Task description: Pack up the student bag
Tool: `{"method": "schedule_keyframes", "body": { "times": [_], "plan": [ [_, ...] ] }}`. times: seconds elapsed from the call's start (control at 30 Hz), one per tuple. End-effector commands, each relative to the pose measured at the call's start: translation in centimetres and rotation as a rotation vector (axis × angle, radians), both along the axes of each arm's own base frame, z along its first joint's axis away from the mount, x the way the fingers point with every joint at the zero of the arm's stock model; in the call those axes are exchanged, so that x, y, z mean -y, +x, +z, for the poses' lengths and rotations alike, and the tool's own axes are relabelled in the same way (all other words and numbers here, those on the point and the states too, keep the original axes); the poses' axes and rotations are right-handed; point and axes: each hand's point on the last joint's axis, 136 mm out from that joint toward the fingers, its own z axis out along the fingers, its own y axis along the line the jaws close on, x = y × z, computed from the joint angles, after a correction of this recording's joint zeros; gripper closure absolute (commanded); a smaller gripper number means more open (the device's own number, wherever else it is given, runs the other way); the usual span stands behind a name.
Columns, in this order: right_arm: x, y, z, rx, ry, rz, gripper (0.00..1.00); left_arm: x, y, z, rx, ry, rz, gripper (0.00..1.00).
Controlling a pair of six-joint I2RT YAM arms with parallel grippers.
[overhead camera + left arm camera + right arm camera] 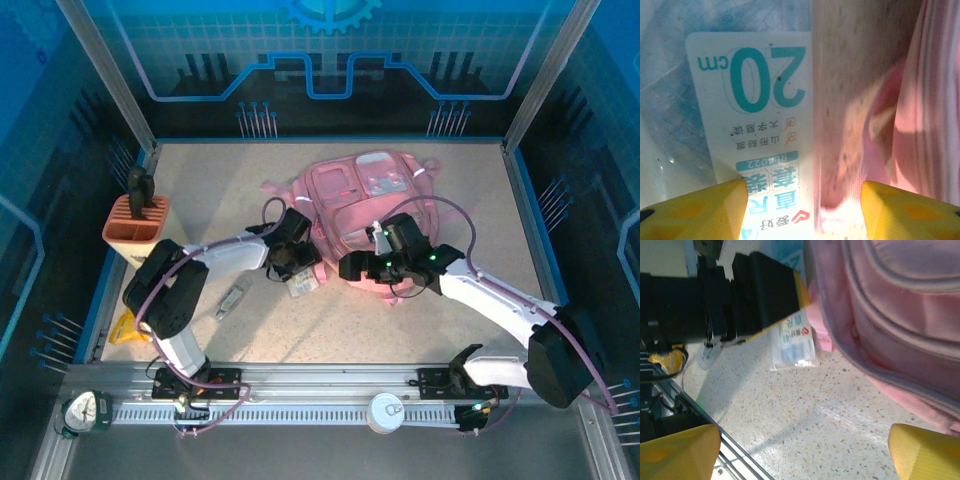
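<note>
The pink student bag (pixel 372 205) lies flat in the middle of the table. A clear ruler pack (pixel 303 283) with a white "20 cm" label (pixel 760 100) lies on the table at the bag's front left corner. My left gripper (pixel 296 262) is low over this pack, its yellow fingers (pixel 700 210) apart, one over the label and one by the pink bag edge (pixel 935 100). My right gripper (pixel 356 268) hovers open (pixel 804 440) over bare table at the bag's front edge (pixel 900 320), with the ruler pack (pixel 795 342) ahead of it.
A salmon pen holder box (pixel 135 228) with a black item in it stands at the far left. A small grey object (pixel 231 298) lies on the table near the left arm. A yellow thing (pixel 122 328) sits at the left edge. A white round object (pixel 386 410) rests on the front rail.
</note>
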Motion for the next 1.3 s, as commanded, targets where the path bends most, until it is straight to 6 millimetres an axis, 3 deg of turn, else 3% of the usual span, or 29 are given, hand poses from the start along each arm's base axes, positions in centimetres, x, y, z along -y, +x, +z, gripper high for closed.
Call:
{"method": "schedule_keyframes", "body": {
  "times": [0.0,0.13,0.27,0.4,0.5,0.67,0.83,0.97,1.27],
  "plan": [
    [-1.0,-0.4,0.1,0.011,-0.023,0.025,0.13,0.2,-3.7,-0.1,-0.084,-0.043,0.042,0.38],
    [-2.1,-1.0,0.0,-0.003,-0.032,0.037,0.17,-0.5,-4.3,2.2,-0.028,-0.042,0.030,0.38],
    [-3.6,-1.3,0.2,0.017,-0.084,0.073,0.27,-2.3,-3.2,4.5,0.035,0.003,0.018,0.38],
    [-5.4,-1.4,-0.8,-0.010,-0.127,0.100,0.35,-4.7,-1.5,5.5,0.076,0.022,0.056,0.43],
    [-6.8,-1.4,-1.8,-0.031,-0.176,0.117,0.42,-6.2,-0.7,5.0,0.062,0.049,0.079,0.49],
    [-8.2,-0.6,-4.1,-0.039,-0.259,0.127,0.44,-7.5,-0.7,2.9,0.030,0.100,0.111,0.56],
    [-8.1,0.4,-6.0,-0.030,-0.345,0.143,0.36,-6.7,-0.9,1.2,0.002,0.050,0.095,0.62],
    [-8.3,0.4,-7.8,-0.057,-0.371,0.152,0.33,-7.2,-1.5,-0.1,-0.023,0.074,0.093,0.63],
    [-9.7,0.0,-9.8,-0.094,-0.377,0.172,0.31,-6.3,-2.3,-2.3,-0.055,0.021,0.068,0.70]
  ]
}}
